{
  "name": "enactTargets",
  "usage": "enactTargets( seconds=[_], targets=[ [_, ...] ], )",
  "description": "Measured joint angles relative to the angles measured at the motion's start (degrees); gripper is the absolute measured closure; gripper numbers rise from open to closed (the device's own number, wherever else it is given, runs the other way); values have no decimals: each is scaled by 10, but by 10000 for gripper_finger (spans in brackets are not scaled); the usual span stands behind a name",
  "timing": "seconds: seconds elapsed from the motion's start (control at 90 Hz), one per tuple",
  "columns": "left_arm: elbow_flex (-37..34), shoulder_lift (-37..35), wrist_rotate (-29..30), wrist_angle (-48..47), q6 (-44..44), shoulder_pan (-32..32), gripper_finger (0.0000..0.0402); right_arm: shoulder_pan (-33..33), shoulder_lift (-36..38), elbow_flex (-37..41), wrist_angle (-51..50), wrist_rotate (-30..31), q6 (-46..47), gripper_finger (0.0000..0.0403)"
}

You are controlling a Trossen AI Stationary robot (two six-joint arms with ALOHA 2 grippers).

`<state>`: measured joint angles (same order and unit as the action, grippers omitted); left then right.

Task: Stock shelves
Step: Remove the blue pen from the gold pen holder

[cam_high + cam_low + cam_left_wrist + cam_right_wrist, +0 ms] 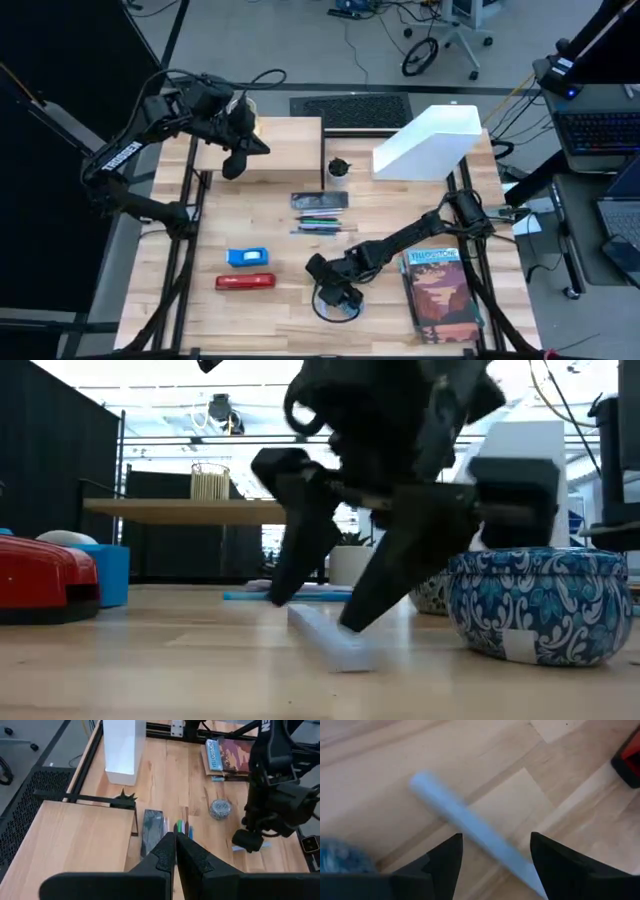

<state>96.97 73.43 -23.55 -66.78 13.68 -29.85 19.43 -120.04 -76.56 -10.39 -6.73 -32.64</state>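
A wooden table point(290, 250) seen from above. At 11 o'clock stands a low plank shelf point(285, 150); at 2 o'clock, a white file holder point(430, 140). A book point(440, 290) lies at 4 o'clock. A red stapler point(245, 282) lies at 7 o'clock, a blue box point(247, 257) just beyond it. The right gripper point(325, 615), at 6 o'clock, is spread wide, its fingers point(445, 862) straddling a pale stick point(470, 827) flat on the table beside a blue patterned tin point(540, 600). The left gripper point(175, 850), clenched and empty, hangs above the shelf at 11 o'clock.
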Motion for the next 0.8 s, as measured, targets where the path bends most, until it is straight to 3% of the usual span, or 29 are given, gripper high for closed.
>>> enactTargets(
  seconds=[0.156, 0.567, 0.8],
  targets=[
    [0, 0, 0, 0, -1, 0, 401, -10, -13, -2, -3, -38, 35, 213],
    [0, 0, 0, -1, 2, 0, 402, -52, -15, -2, -20, -50, 243, 380],
    [0, 0, 0, -1, 2, 0, 402, -77, -11, -1, -25, -49, 356, 384]
  ],
)
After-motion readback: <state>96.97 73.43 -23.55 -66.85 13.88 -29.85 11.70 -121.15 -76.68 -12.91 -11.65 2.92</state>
